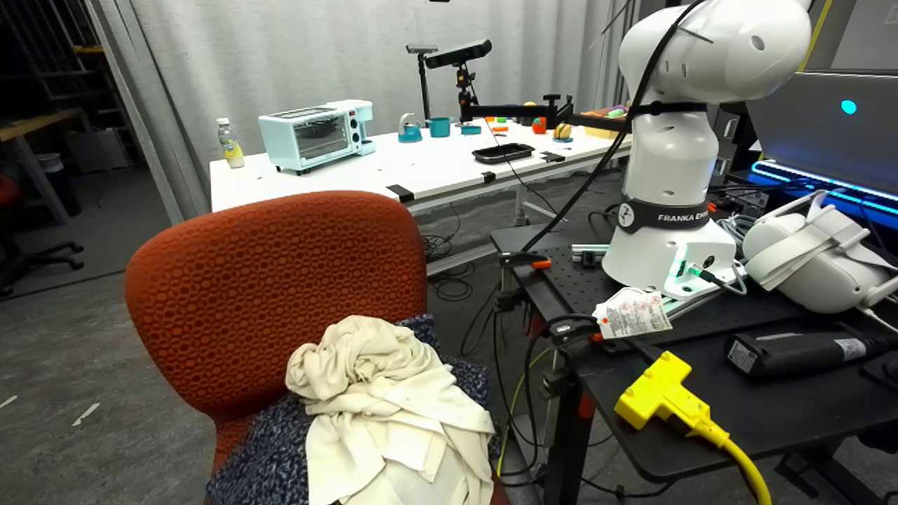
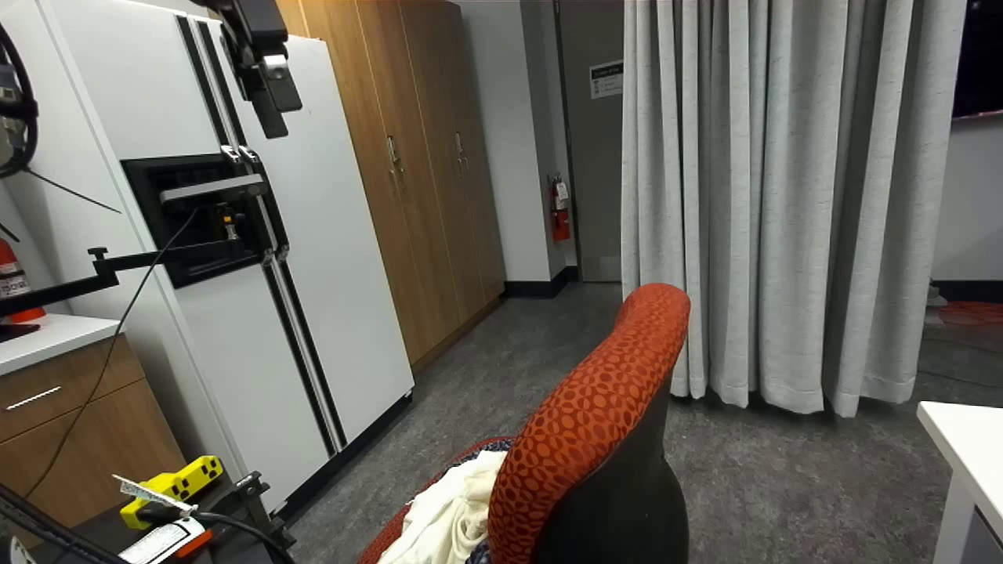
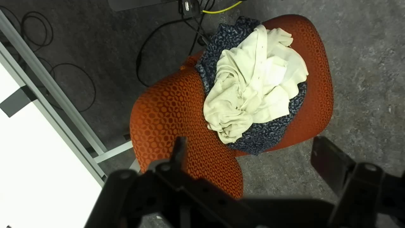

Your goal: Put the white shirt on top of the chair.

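The white shirt (image 1: 393,414) is cream-coloured and lies crumpled on the seat of a red-orange patterned chair (image 1: 280,280). Under it is a dark blue speckled cloth (image 1: 263,449), also on the seat. In an exterior view, part of the shirt (image 2: 450,509) shows in front of the chair's backrest (image 2: 595,384). In the wrist view, the shirt (image 3: 253,79), the blue cloth (image 3: 261,137) and the chair (image 3: 167,117) are seen from above. My gripper (image 3: 250,145) is open and empty, with its fingers wide apart, above the chair. Its black jaw (image 2: 270,102) shows high up in an exterior view.
A white table (image 1: 421,161) behind the chair holds a light blue toaster oven (image 1: 316,137), a bottle (image 1: 230,144) and a black tray (image 1: 503,153). The robot's black table (image 1: 701,393) stands beside the chair with a yellow power splitter (image 1: 663,393). Cables (image 3: 72,85) lie on the floor.
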